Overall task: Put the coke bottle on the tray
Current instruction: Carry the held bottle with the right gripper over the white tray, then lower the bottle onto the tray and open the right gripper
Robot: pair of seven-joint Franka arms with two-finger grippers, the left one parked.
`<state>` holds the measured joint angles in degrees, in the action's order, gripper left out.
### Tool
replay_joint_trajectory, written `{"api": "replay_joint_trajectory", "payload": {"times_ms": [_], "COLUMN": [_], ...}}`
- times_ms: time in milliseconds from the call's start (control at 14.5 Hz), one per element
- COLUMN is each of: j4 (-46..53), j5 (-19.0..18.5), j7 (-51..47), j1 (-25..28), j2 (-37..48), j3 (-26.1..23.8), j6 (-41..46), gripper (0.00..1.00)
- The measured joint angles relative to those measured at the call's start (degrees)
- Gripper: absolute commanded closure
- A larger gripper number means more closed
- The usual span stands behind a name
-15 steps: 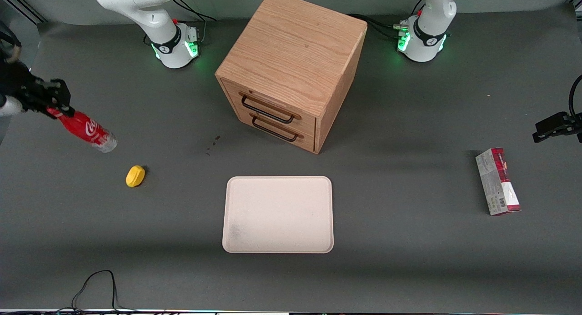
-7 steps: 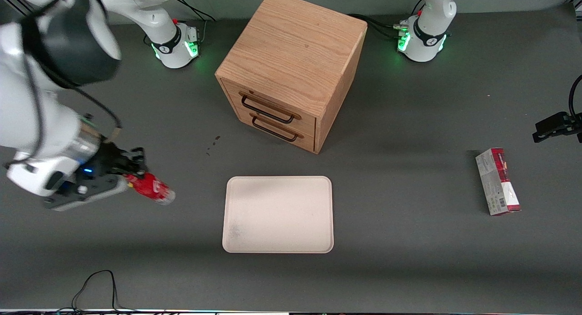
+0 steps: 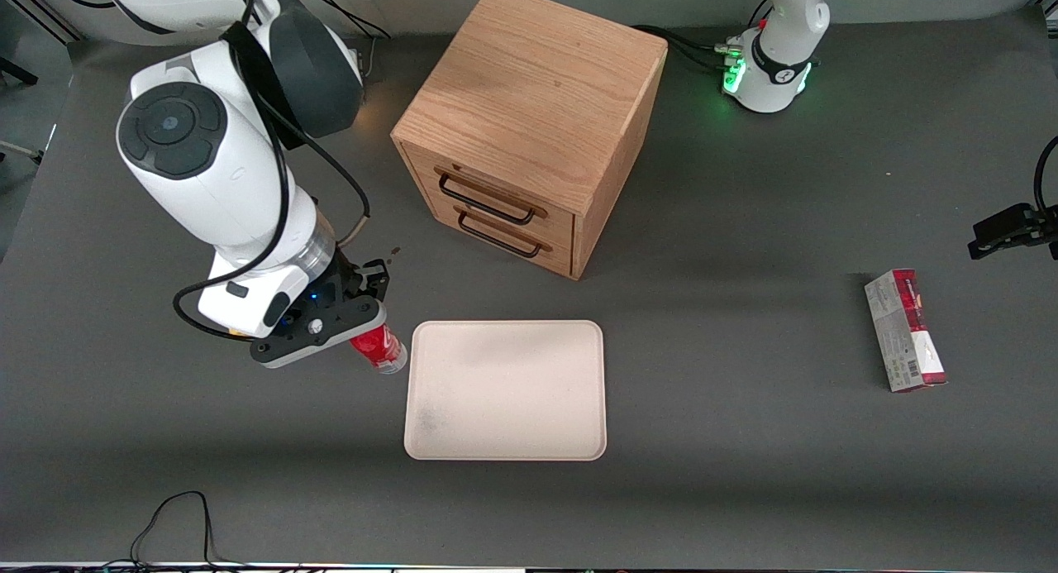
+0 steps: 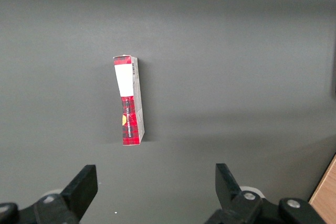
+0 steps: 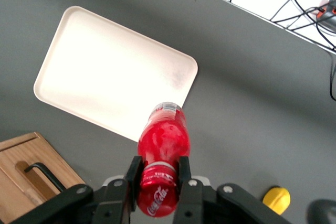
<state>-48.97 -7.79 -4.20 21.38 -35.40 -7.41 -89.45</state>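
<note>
Transport step, bottle in transit. The right gripper (image 5: 160, 174) clamps the coke bottle (image 5: 163, 145) near its neck, one finger (image 5: 132, 174) on each side, and carries it in the air above the grey table (image 3: 744, 474). In the front view the coke bottle (image 3: 378, 347) hangs just beside the tray (image 3: 506, 389), at the tray's edge toward the working arm's end of the table, its clear base tilted toward the tray; the wrist view suggests the base just overlaps the tray's rim, though the exact overlap cannot be settled.

Judged next: carry the bottle farther over the tray's bare middle, lower it until the base rests, then let go (a tilted bottle may roll, so righting it first seems wise).

Hard to make out: the bottle's cap is covered by the gripper in the front view. The yellow lump (image 5: 276, 199) shows clearly only in the wrist view. The wooden drawer cabinet (image 3: 529, 126) and the red-and-grey carton (image 3: 905, 331) stand well apart from the tray.
</note>
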Motion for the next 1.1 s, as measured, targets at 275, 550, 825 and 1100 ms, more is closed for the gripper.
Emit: {"api": "replay_joint_trajectory", "payload": {"times_ms": [275,550,825,1100], "j4": [0.1,0.2,0.2,0.2], "j5": [0.0,0.0,0.0,0.0], "j7": [0.0,0.0,0.0,0.0], "j1": [-0.6,-1.5,-1.7,-1.7], "j2": [-4.3,-9.8,-15.2,-18.7], "j3": [0.0,-0.1,-0.2,-0.3], "j6": [-5.1,-8.2,-13.1,-16.3], "gripper": [1.00,1.00,1.00,1.00]}}
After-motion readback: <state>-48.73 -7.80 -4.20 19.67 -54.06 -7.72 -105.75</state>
